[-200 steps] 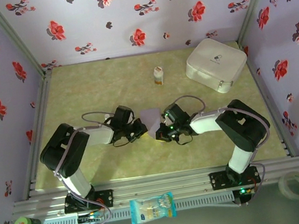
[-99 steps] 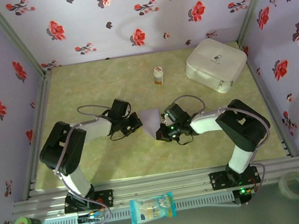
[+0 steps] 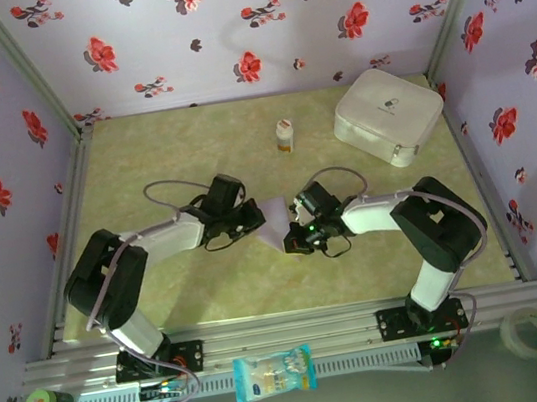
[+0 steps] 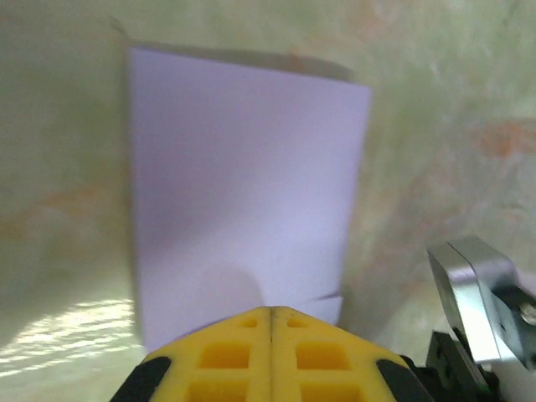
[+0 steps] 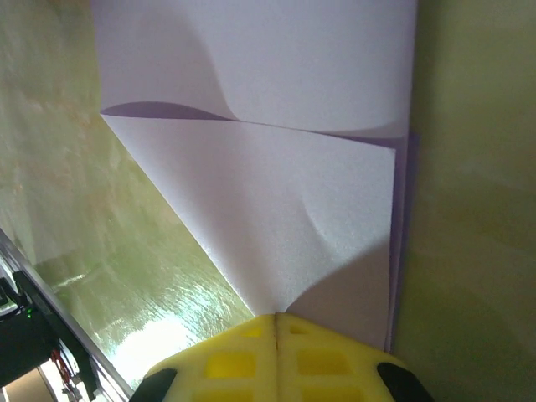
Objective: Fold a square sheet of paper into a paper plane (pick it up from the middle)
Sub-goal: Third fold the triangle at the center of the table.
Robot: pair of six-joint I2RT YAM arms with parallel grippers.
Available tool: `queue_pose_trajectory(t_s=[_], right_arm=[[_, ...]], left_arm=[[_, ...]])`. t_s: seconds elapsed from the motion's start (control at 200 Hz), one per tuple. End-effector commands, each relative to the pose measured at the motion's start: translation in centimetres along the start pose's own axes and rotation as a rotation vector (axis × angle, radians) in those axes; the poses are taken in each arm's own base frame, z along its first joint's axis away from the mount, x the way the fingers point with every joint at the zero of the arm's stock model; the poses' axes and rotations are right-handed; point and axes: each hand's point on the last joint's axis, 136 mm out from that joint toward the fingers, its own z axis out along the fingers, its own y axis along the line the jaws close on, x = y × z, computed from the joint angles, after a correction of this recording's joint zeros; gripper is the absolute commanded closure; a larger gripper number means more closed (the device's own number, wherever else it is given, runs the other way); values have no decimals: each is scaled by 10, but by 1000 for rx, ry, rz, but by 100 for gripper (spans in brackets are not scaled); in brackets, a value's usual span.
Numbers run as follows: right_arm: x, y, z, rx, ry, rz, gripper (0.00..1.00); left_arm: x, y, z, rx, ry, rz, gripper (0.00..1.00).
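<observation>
— Where's the sheet of paper (image 3: 274,218)?
— Middle of the desk (image 3: 172,165), partly folded, one flap lying on a slant.
— And the tools?
— The left tool (image 3: 254,220) is at its nine o'clock and the right tool (image 3: 293,241) at four. Both are pressed narrow, tips at the paper's edge, with nothing visibly pinched.
— The bottle (image 3: 284,137)?
— Twelve o'clock, well apart.

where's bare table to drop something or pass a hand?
Free: far-left table between left rail and bottle; near strip in front of the paper. Crowded: centre, left gripper and right gripper meet at the paper; white case takes far right.
</observation>
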Motion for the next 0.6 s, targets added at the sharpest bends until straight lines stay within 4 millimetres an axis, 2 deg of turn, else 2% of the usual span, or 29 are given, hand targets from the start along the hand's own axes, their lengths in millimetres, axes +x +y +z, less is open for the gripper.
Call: queue_pose_trajectory(t_s=[0.0,0.12,0.195,0.41,0.525,0.595], right_arm=[[32,-50,0,188,106,83,100],[30,-51,0,189,92,94,100],[28,-49,0,181,83,98,100],[25,-41,-3,153,67,81,98],[20,-31,-6,124,57,69,97],[13,-17,-10,82,38,58,95]], left_arm=[[21,-7,7,31,29,13,99],[38,-4,18,48,51,-4,99],[42,2,23,55,53,-15,99],[38,52,26,-135,14,7,99],[42,62,30,-159,36,12,100],[47,65,32,-160,56,5,100]])
